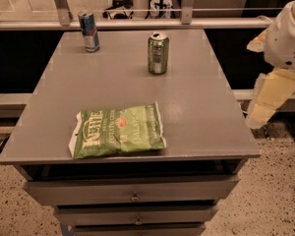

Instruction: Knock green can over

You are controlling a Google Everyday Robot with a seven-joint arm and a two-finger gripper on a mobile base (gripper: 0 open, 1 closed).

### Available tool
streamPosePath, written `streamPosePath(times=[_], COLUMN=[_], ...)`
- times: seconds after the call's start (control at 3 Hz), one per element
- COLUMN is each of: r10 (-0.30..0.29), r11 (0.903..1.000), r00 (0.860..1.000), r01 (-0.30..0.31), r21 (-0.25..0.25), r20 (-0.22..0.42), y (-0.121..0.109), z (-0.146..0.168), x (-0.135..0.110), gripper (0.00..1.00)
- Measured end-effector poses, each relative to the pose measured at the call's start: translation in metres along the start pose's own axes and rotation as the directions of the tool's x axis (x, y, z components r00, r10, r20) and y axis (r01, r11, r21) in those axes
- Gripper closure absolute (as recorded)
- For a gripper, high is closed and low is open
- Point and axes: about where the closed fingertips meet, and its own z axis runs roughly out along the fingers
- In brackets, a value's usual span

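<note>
The green can (158, 53) stands upright on the grey table top (201, 107), towards the far middle. It has a silver top and a pale label patch. My gripper (265, 104) hangs off the table's right edge, its pale yellow end pointing down and to the left. It is well to the right of the can and nearer to the front, and it touches nothing. The white arm housing (287, 33) sits above it.
A slim blue-and-silver can (89, 31) stands at the far left of the table. A flat green chip bag (118, 131) lies near the front edge. Drawers (132, 193) are below the top. A rail (137, 23) runs behind the table.
</note>
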Motion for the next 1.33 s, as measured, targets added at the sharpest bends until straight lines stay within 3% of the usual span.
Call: streamPosePath(times=[0.33, 0.67, 1.0, 1.33], r10=[0.047, 0.079, 0.099, 0.143], r11=[0.9971, 0.9915, 0.9869, 0.9835], r00=[0.996, 0.983, 0.953, 0.881], r01=[-0.052, -0.095, -0.130, -0.177], r21=[0.056, 0.089, 0.095, 0.035], r20=[0.081, 0.168, 0.286, 0.451], y=[-0.052, -0.096, -0.133, -0.163], z=[0.041, 0.064, 0.090, 0.134], x=[-0.010, -0.017, -0.039, -0.077], gripper=[0.00, 0.00, 0.00, 0.00])
